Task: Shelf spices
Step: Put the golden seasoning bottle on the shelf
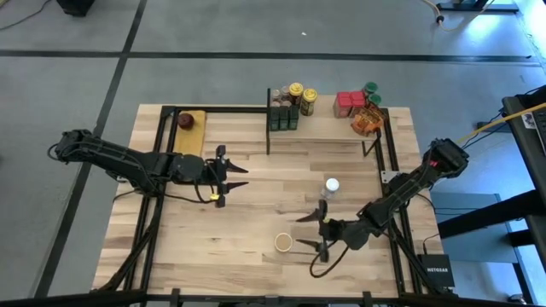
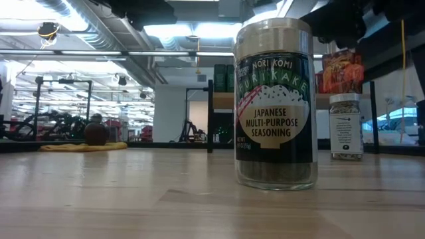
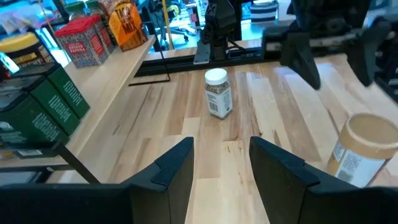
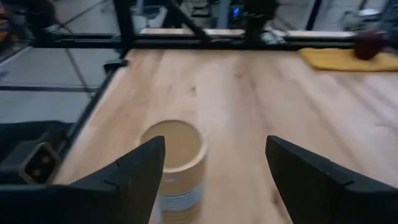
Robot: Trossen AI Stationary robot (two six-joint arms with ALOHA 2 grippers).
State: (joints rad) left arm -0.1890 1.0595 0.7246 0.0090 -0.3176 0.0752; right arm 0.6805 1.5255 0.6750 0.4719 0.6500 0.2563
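A tan-lidded spice jar [image 1: 283,242] [image 4: 177,155] stands upright on the tabletop near the front edge. My right gripper [image 1: 300,231] [image 4: 214,155] is open just right of it, touching nothing. A white-lidded jar [image 1: 331,187] [image 3: 217,93] stands upright mid-table. My left gripper [image 1: 243,176] [image 3: 221,149] hangs open and empty over the table's left half, pointing toward that jar. The shelf [image 1: 328,128] at the far side carries dark tins [image 1: 283,118], yellow-lidded jars [image 1: 303,95], red boxes [image 1: 348,104] and an orange packet [image 1: 368,121].
A dark red round thing on a yellow pad [image 1: 189,121] lies at the table's far left. The shelf's black frame legs [image 1: 268,141] stand on the tabletop. Bare wood lies between the two jars and the shelf. In the low view the tan-lidded jar [image 2: 275,106] fills the foreground.
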